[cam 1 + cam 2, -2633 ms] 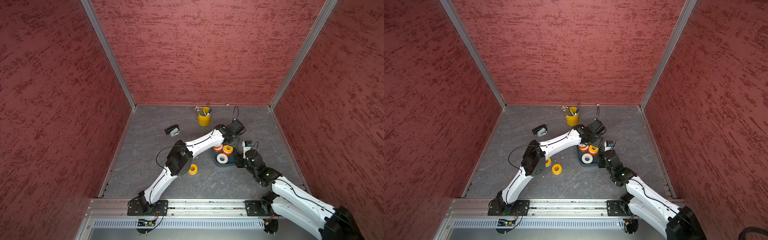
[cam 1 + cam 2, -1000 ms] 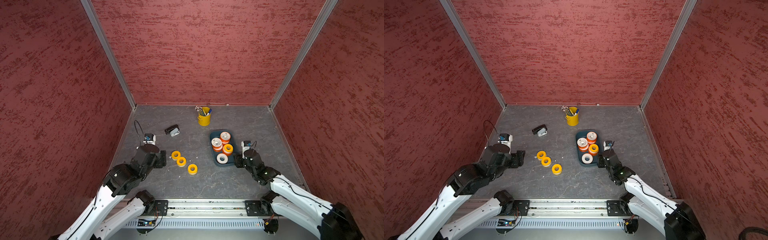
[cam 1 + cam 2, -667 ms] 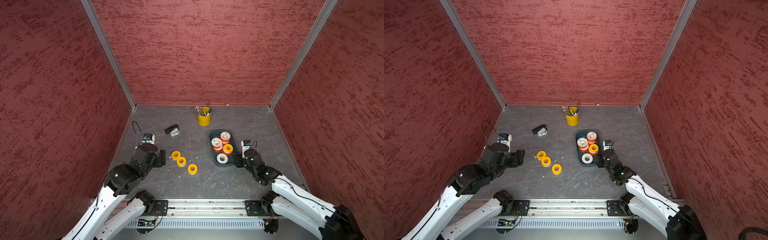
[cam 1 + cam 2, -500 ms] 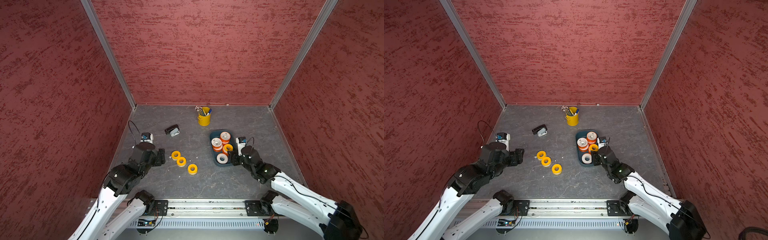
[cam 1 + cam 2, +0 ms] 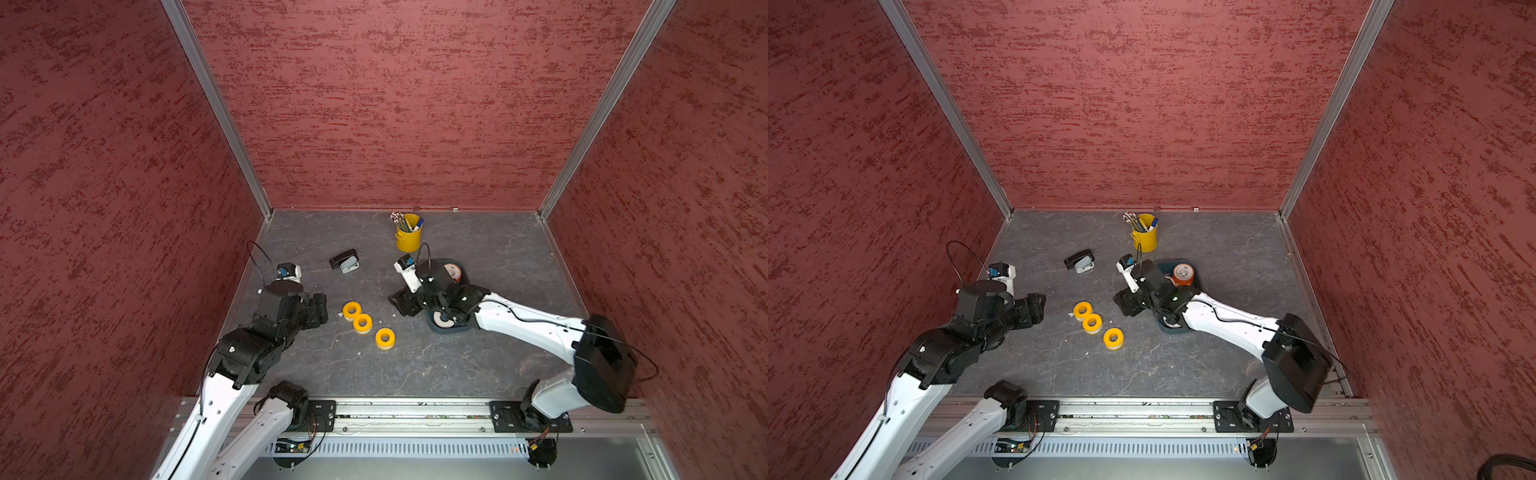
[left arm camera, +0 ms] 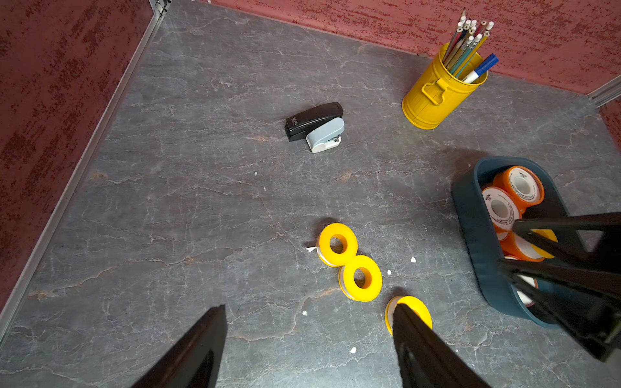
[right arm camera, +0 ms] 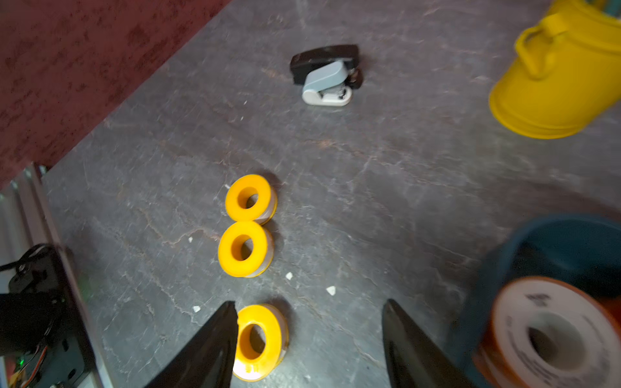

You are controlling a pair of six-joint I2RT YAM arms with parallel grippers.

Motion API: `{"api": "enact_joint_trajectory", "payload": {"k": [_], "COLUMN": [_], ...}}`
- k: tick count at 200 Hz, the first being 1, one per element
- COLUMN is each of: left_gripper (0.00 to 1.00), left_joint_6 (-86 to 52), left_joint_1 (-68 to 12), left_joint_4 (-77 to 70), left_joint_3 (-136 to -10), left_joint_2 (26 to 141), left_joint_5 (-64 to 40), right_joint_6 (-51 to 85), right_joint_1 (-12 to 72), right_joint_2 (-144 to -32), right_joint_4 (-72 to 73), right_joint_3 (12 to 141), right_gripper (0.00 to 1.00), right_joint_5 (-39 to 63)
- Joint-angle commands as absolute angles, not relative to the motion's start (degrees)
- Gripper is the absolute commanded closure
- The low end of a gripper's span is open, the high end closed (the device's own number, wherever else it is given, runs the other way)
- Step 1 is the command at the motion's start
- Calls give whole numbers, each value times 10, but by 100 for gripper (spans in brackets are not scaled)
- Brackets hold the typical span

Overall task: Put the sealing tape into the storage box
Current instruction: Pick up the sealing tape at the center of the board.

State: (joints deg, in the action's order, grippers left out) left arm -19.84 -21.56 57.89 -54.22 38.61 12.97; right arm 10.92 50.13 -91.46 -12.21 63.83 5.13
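While yellow rolls (image 5: 362, 323) lie flat, the storage box (image 6: 470, 215) runs front-to-back.

Parted right pincer (image 7: 309, 303) hangs beside three yellow tape rolls (image 7: 225, 258).

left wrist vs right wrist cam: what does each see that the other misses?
Left wrist only: pencils in the bucket, several orange rolls in the box, the right end effector, open, and its own left end effector, open.
Right wrist only: black wired hardware beside a metal rail at the picture's edge.
Both: three loose yellow rolls on the table, the stapler, the bucket and the box.
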Motion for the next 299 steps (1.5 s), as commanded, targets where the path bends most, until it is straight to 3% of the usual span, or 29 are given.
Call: {"api": "enact_joint_trajectory", "payload": {"k": [1,109,299], "left_gripper": [19,17,17], "left_joint_6": [-187,-185,-182], "left_joint_1": [-213,-208,-193], "left_joint_4": [573,556,549], "left_joint_3": [-551,-524,-519], "left_joint_2": [383,368,362], "left_joint_5": [135,120,106], "right_joint_6": [78,31,27], "right_joint_1": [521,559,581], "right_joint_2": [-979,-1222,-1342], "right_joint_4": [-152,-260,-306], "right_joint_3": [711,959,1058], "right_gripper": [28,19,26], "right_joint_5": [89,87,37]}}
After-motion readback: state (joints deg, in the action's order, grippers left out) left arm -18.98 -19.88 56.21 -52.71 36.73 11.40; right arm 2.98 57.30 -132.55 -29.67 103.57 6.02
